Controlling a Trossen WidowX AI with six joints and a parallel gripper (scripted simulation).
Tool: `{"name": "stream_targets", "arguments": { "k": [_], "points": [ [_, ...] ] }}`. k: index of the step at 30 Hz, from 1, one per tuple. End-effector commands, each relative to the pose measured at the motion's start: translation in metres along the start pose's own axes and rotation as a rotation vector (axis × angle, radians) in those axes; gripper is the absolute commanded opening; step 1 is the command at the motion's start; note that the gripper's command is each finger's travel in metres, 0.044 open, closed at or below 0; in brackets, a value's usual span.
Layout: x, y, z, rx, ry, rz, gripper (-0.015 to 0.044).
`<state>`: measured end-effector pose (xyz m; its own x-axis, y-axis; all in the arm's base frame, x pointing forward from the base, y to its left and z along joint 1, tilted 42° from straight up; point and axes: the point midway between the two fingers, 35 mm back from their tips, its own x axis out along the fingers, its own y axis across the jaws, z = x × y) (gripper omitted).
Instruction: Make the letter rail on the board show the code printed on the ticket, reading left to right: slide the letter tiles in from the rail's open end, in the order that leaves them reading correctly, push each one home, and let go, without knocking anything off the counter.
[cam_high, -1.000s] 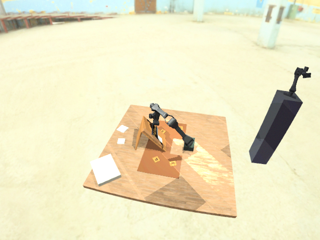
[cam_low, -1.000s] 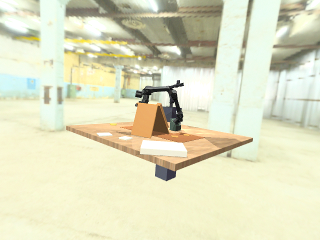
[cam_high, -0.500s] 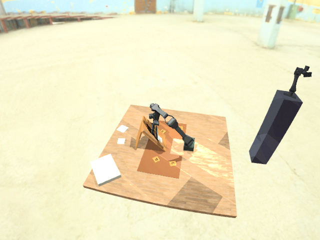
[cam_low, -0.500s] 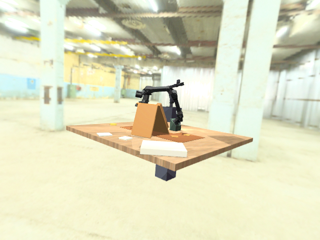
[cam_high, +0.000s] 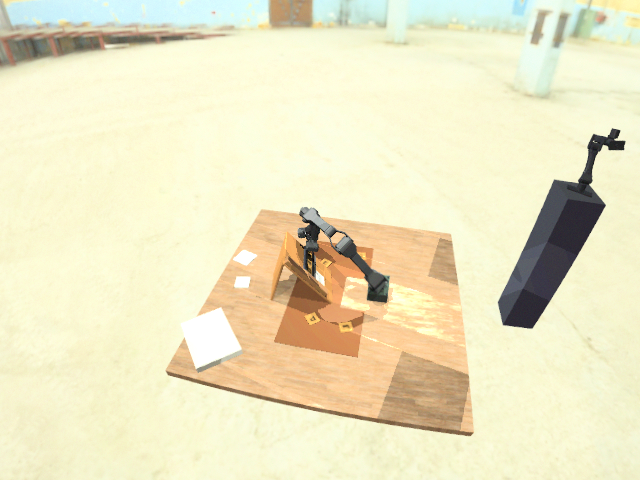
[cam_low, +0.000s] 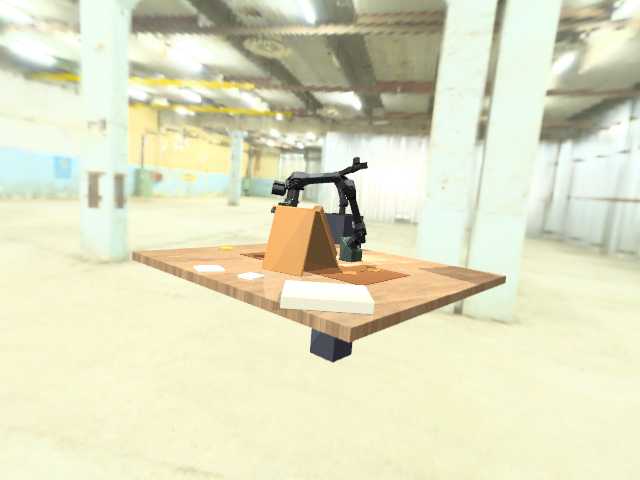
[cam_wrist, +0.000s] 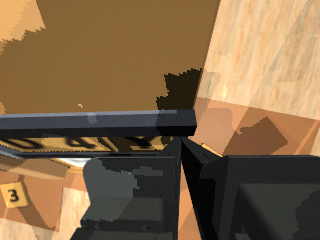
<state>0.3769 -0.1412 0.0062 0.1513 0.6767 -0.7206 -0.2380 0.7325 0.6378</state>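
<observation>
Wrist view: the pincer (cam_high: 310, 274) (cam_wrist: 179, 141) is closed, its tips together on nothing, at the end of the rail (cam_wrist: 100, 123). The rail runs leftward from the tips, holding tiles 0 (cam_wrist: 19, 143) and 4 (cam_wrist: 80, 143), then a darker third, its mark unclear, nearest the pincer. Pushing home probably means pressing leftward, along the rail. Tile 3 (cam_wrist: 14, 195) lies outside, lower left.
</observation>
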Motion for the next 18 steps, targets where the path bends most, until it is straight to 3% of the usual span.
{"name": "stream_targets", "arguments": {
  "k": [1,18],
  "points": [
    [0.0006,0.0032,0.0001,0.002,-0.001,0.003,0.0],
    [0.0014,0.0089,0.0002,0.003,-0.001,0.003,0.0]
  ]
}}
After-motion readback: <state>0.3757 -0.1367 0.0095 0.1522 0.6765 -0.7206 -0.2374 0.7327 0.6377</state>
